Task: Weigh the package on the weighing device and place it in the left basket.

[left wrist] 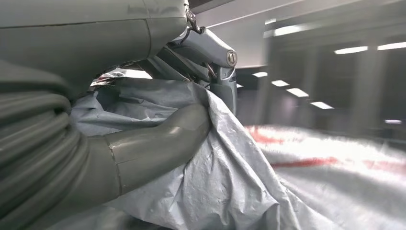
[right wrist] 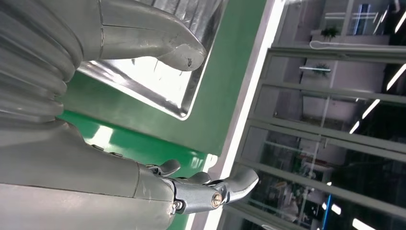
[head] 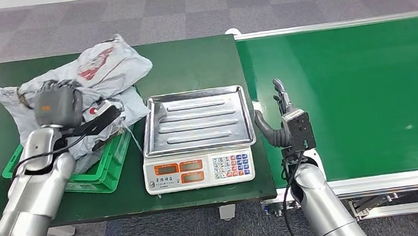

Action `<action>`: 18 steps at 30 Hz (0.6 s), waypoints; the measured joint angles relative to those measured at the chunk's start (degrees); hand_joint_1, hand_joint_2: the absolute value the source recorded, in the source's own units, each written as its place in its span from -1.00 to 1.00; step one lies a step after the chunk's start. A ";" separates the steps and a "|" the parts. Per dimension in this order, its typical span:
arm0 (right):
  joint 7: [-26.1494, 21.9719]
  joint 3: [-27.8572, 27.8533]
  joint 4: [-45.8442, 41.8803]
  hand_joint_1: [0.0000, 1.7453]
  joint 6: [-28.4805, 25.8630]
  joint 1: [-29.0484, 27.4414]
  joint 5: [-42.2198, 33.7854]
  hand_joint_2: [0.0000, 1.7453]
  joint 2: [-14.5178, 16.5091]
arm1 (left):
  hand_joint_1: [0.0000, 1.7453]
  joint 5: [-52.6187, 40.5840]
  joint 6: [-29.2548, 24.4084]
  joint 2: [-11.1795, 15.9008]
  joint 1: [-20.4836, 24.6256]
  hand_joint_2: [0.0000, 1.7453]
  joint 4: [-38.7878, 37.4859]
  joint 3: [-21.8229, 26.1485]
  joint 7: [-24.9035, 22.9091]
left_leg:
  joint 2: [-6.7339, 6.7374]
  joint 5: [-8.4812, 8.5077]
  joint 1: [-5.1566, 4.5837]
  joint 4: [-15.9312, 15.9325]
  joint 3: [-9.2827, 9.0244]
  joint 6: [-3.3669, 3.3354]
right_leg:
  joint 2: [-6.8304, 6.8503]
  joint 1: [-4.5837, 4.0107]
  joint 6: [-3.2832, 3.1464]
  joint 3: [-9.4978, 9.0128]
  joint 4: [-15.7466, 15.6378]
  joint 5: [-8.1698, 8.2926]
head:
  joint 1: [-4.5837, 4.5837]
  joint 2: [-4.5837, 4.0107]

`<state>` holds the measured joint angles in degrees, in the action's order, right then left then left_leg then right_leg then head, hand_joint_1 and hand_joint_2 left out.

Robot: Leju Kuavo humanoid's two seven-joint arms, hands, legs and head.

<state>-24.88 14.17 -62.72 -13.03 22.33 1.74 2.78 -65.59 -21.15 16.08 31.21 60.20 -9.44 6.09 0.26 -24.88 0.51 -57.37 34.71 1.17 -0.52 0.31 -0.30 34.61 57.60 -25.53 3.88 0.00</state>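
Conveyor belt [head: 360, 92], green and broad, on the right, butted against a dark green tabletop [head: 190, 62]. Grey package [head: 93, 77], crumpled poly mailer with red print, heaped at the tabletop's left, over the green basket [head: 99, 175] and partly inside it; long axis roughly from the near left to the far right, red-printed end toward the far right. Scale [head: 197, 139] just right of the basket, steel tray bare, keypad and displays facing the robot. Left hand [head: 58, 103] on the package, thumb [left wrist: 158, 139] and fingers pinching a fold of the grey film. Right hand [head: 282, 117] upright over the belt's left edge, fingers spread and holding nothing, thumb [right wrist: 158, 40] toward the tray's edge.
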 joint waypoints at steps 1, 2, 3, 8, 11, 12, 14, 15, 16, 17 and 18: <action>0.01 -0.29 -0.54 -1.00 -0.03 -0.62 0.08 1.00 -0.10 | 1.00 -0.80 -0.08 0.16 -2.84 1.00 2.36 2.07 -0.15 | 0.00 -0.04 0.00 0.00 0.00 -0.01 | 0.00 0.00 0.00 0.01 -0.01 -0.04 | 0.01 0.00; 0.02 -0.57 -1.12 -1.00 -0.04 -1.22 0.18 1.00 -0.19 | 1.00 -1.71 -0.11 0.20 -5.56 1.00 4.67 4.02 -0.34 | 0.00 -0.07 0.00 -0.01 0.01 0.00 | 0.01 0.00 -0.01 0.02 -0.01 -0.07 | 0.00 0.00; 0.06 -0.84 -1.64 -1.00 -0.03 -1.73 0.28 1.00 -0.24 | 1.00 -2.57 -0.11 0.16 -7.79 1.00 6.59 5.56 -0.58 | -0.02 -0.09 0.00 -0.01 0.03 0.00 | 0.04 0.00 -0.01 0.03 -0.02 -0.10 | 0.00 0.00; 0.61 -1.81 -3.68 -1.00 0.22 -3.59 1.12 1.00 -0.31 | -0.89 -5.31 0.87 -0.71 -16.45 1.00 14.50 10.96 -1.81 | 0.01 -0.22 0.00 0.00 -0.05 0.05 | 0.05 0.01 -0.03 -0.03 -0.04 -0.17 | 0.00 0.00; 0.68 -2.48 -4.74 -1.00 0.40 -5.29 1.69 1.00 -0.31 | -1.00 -5.44 1.67 -1.89 -20.86 1.00 18.29 12.82 -1.61 | 0.00 -0.25 0.01 -0.01 -0.02 0.07 | 0.08 0.00 -0.05 -0.02 -0.04 -0.19 | -0.01 0.00; 0.66 -2.62 -5.10 -1.00 0.44 -5.76 1.96 1.00 -0.31 | -1.00 -5.58 1.75 -2.25 -21.84 1.00 19.32 13.20 -1.50 | -0.02 -0.25 0.01 -0.01 -0.01 0.07 | 0.12 0.00 -0.05 -0.03 -0.04 -0.20 | -0.01 0.00; 0.64 -2.74 -5.86 -1.00 0.49 -6.69 2.40 1.00 -0.31 | -1.00 -5.90 1.76 -2.99 -23.51 1.00 21.27 13.77 -1.25 | -0.05 -0.25 0.02 -0.01 -0.01 0.07 | 0.14 0.00 -0.06 -0.04 -0.04 -0.20 | -0.01 0.00; 0.66 -2.76 -6.19 -1.00 0.50 -7.10 2.55 1.00 -0.31 | -1.00 -5.74 1.79 -3.38 -24.07 1.00 22.11 13.93 -0.95 | -0.05 -0.25 0.03 -0.01 -0.01 0.07 | 0.15 0.00 -0.06 -0.04 -0.04 -0.21 | -0.01 0.00; 0.71 -2.79 -6.46 -1.00 0.50 -7.42 2.68 1.00 -0.30 | -1.00 -5.13 1.97 -3.73 -24.42 1.00 22.78 13.96 -0.42 | -0.06 -0.25 0.03 -0.01 -0.01 0.07 | 0.15 0.00 -0.06 -0.04 -0.04 -0.21 | -0.01 0.00; 0.76 -2.80 -6.66 -1.00 0.49 -7.61 2.83 1.00 -0.29 | -1.00 -3.89 2.32 -4.03 -24.59 1.00 23.34 13.94 0.44 | -0.06 -0.24 0.03 -0.01 -0.01 0.07 | 0.16 0.00 -0.06 -0.04 -0.04 -0.21 | -0.01 0.00; 0.81 -2.81 -6.80 -1.00 0.48 -7.71 2.98 1.00 -0.28 | -1.00 -1.95 2.84 -4.28 -24.65 1.00 23.82 13.91 1.60 | -0.07 -0.24 0.04 -0.01 -0.02 0.07 | 0.17 0.00 -0.06 -0.04 -0.04 -0.20 | -0.01 0.00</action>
<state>-24.07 11.37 -69.52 -12.55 14.62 4.72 2.49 -67.55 -18.32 11.79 6.57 84.01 4.48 7.69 0.19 -25.12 0.54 -57.38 34.69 1.24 -0.35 0.31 -0.36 34.57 57.56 -25.73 3.87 0.00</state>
